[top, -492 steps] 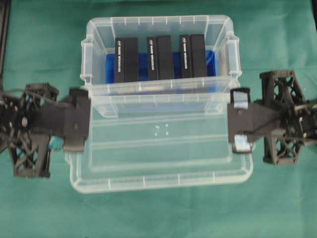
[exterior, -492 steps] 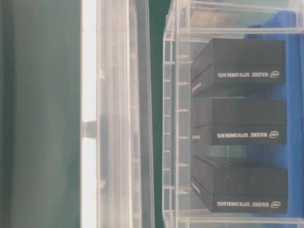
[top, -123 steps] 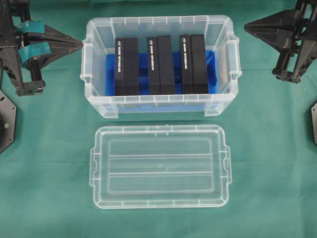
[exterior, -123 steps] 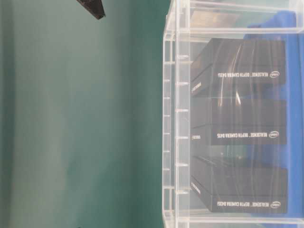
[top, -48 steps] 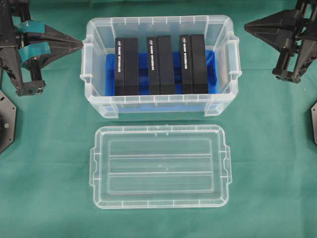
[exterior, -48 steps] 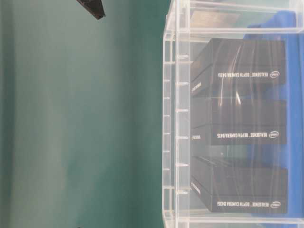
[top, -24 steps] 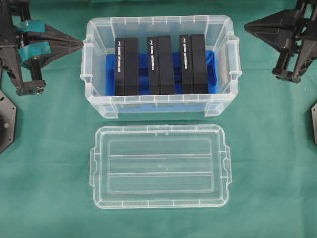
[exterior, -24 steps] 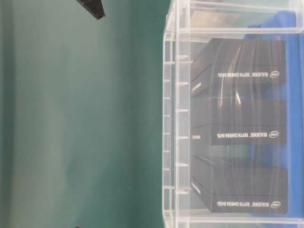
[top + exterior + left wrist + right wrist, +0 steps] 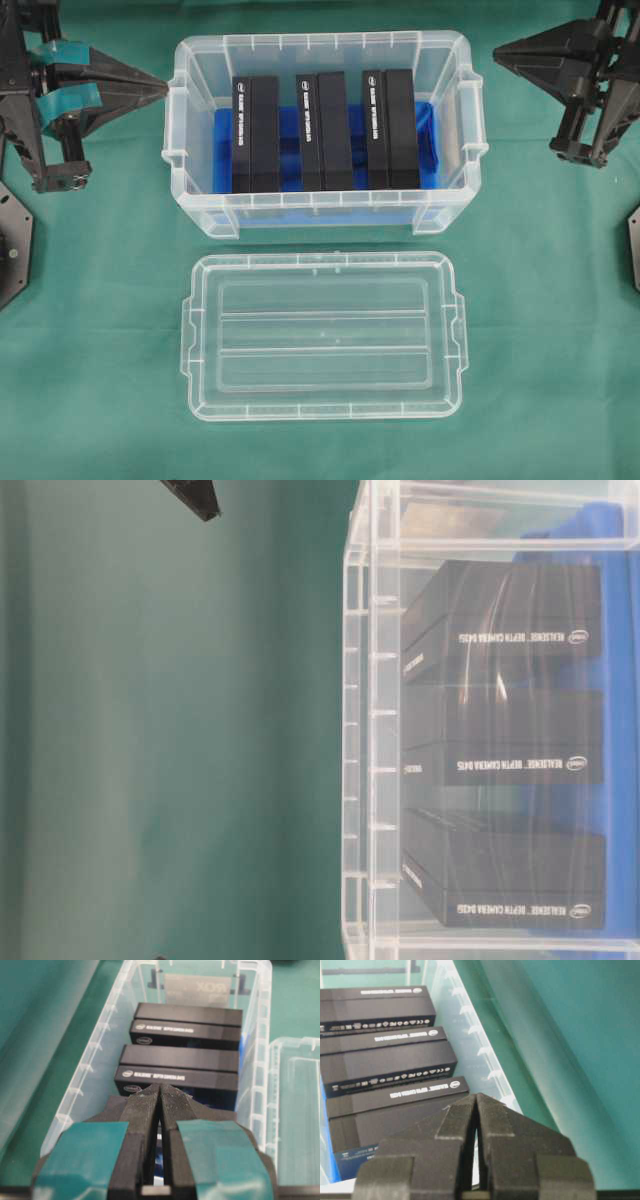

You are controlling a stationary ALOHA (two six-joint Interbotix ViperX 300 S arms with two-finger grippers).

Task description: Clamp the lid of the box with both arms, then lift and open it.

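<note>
Even, soft light; slightly blurred wrist views.

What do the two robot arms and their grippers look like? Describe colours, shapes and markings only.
Both arms are black. The left gripper tapers to a pointed wedge, with teal tape wrapped round its fingers, whose inner faces are finely ribbed. The right gripper is the same pointed black wedge with similar ribbing; no tape shows on it in these views. Open lattice-like black framing sits behind each gripper.
</note>
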